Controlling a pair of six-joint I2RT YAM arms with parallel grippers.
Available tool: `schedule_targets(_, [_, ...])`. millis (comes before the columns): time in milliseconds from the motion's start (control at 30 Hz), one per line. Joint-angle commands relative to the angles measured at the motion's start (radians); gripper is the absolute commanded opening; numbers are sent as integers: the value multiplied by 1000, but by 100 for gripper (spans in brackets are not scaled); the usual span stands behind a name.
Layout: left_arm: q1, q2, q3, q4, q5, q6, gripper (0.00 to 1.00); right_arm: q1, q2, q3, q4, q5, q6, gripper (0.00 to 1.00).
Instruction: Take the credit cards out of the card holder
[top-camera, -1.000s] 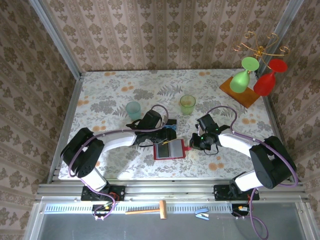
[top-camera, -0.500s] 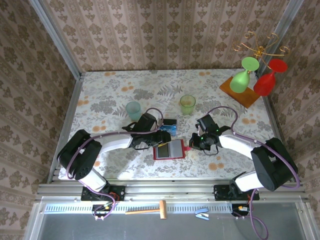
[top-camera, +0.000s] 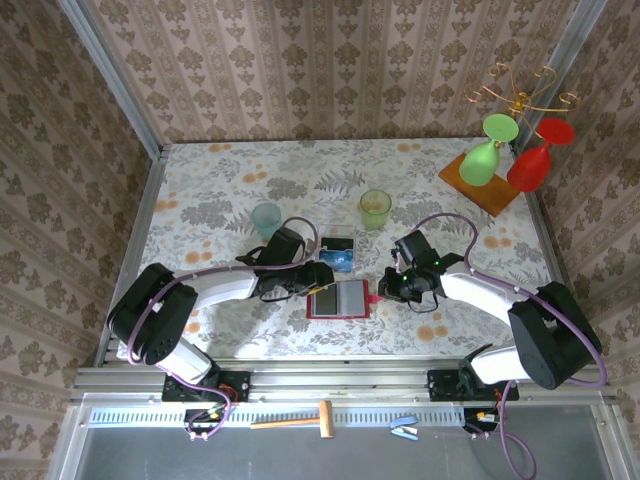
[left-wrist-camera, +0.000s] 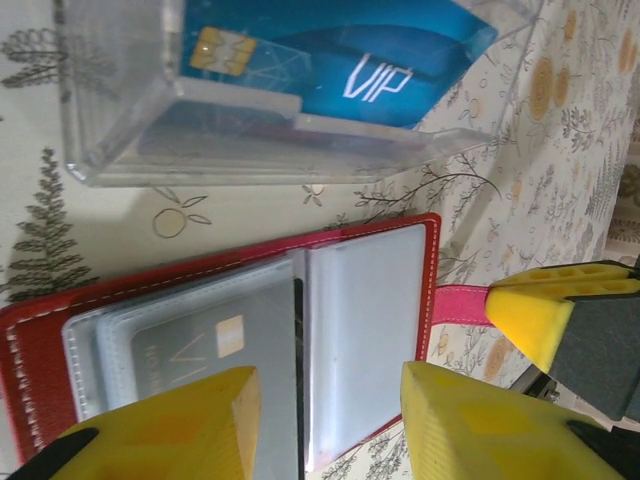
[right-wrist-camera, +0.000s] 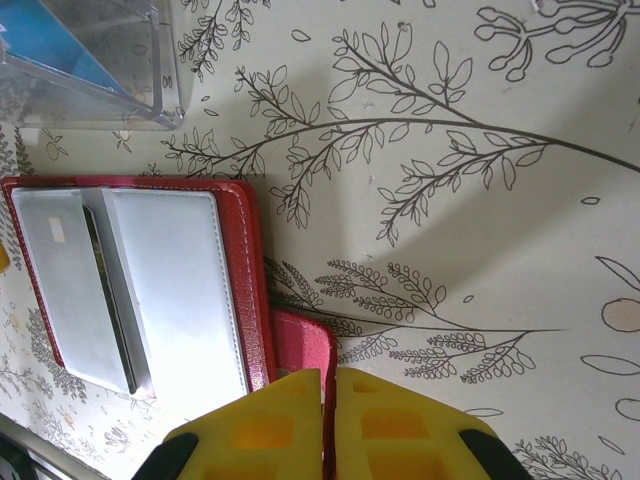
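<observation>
Right pincer: fingers pressed together on the short red strap tab that sticks out of the wallet's side edge. In the top view it sits low at that edge.
Why held so: judged an anchor. Pinning the tab should stop the wallet sliding or folding shut while the other arm works.
Card holder: small red bifold card holder with grey pocket panels, lying open and flat on the flowered tablecloth. It lies just ahead of the right fingertips and directly under the left ones.
Left pincer: fingers partly spread with nothing between them, poised over the spine and the left pocket panel.
Pale card: thin plastic card with a gold chip, seen through the clear sleeve. It is in its pocket, beside the left pincer's left finger.
Blue card: bright blue plastic card marked VIP, already out. It rests in the clear rigid plastic box just beyond the wallet's far edge, ahead of the left pincer.
Why the box is there: probably the drop point, placed close so the carry is short.
Stage (judgement): two cards removed, one to go.
Risk: sleeve looks snug, so the wallet may lift with the card if the tab grip slips.
</observation>
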Motion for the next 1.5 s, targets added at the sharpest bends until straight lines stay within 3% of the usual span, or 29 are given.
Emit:
schedule_targets(0, [7,-19,-17,24,8,28,42,11,-16,-2,-40,5,16,11])
schedule_targets(100, [9,-16,-20,32,14,29,42,12,-13,-1,-39,14,21,12])
schedule_targets(400, [25,-21,-37,34,21,39,42,23,-105,61,-143,93,28,30])
schedule_targets(667, [29,-33,-64,36,16,40,41,72,-101,131,-107,57,72,32])
schedule_targets(1000, [27,-39,-120,61,11,22,41,194,86,220,-17,29,110,32])
schedule_targets(1467, [29,-86,-91,10,-9,29,41,235,223,171,201,-81,212,31])
